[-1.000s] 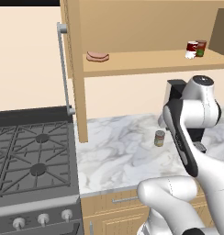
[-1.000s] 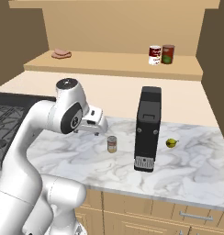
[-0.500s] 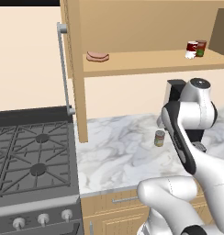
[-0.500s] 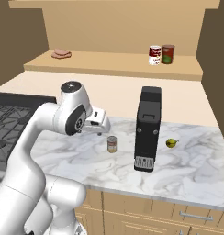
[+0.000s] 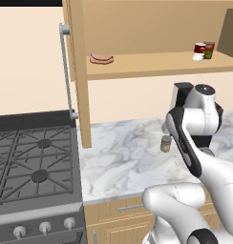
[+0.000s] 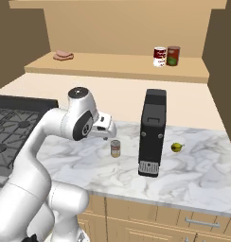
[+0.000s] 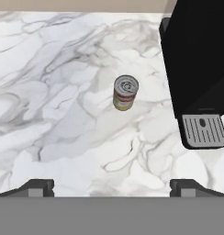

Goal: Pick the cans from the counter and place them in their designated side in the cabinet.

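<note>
A grey-olive can with a yellowish label [image 7: 125, 92] stands upright on the white marble counter [image 7: 58, 92], also seen as the can [image 6: 115, 148] and the can [image 5: 165, 143]. My gripper [image 7: 113, 188] hangs above and a little short of it, open, its fingertips [image 7: 38, 187] wide apart with nothing between them. From the right base, the gripper [image 6: 109, 134] is just up and left of the can. A red can with a white band [image 6: 159, 56] stands on the cabinet [image 6: 112, 66] shelf at the right, also the red can [image 5: 199, 49].
A darker red can with a green patch [image 6: 173, 55] stands beside the red one. A tall black coffee machine [image 6: 152, 132] rises just right of the counter can. A small yellow-green fruit [image 6: 176, 147] lies beyond it. The black stove [image 5: 32, 162] is left; the cabinet door [image 5: 66, 71] stands open; meat [image 5: 101, 58] lies on the shelf.
The arm has swung slightly right and the hand has come closer over the grey-olive can. The jaws stayed open and the cans have not moved.
</note>
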Motion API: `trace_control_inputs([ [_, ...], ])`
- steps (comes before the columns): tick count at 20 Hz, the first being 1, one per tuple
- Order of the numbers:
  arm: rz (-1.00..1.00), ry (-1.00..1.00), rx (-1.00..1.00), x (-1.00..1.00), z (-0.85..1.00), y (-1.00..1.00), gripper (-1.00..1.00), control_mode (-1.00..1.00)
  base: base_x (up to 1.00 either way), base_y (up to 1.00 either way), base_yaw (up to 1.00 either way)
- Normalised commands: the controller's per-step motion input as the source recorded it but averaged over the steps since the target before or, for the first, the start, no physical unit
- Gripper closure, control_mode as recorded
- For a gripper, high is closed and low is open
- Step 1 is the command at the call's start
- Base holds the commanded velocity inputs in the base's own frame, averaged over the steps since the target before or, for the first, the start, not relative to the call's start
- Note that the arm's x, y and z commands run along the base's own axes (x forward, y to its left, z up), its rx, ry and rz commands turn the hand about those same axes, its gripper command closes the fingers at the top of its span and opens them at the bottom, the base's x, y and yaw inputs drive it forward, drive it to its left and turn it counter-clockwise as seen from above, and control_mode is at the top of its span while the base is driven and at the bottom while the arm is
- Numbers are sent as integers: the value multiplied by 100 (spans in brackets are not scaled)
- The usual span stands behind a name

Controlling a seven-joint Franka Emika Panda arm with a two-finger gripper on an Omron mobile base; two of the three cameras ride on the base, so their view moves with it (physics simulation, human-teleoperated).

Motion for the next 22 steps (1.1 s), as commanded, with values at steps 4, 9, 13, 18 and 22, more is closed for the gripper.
trace_control_inputs([
  [4,1,0,0,19,-17,-2,-100,-100,0,0,0],
  [9,0,0,0,19,-17,-1,-100,-100,0,0,0],
  [13,0,0,0,15,-18,-6,-100,-100,0,0,0],
  [18,0,0,0,17,-18,-10,-100,-100,0,0,0],
  [22,0,0,0,18,-18,-8,-100,-100,0,0,0],
])
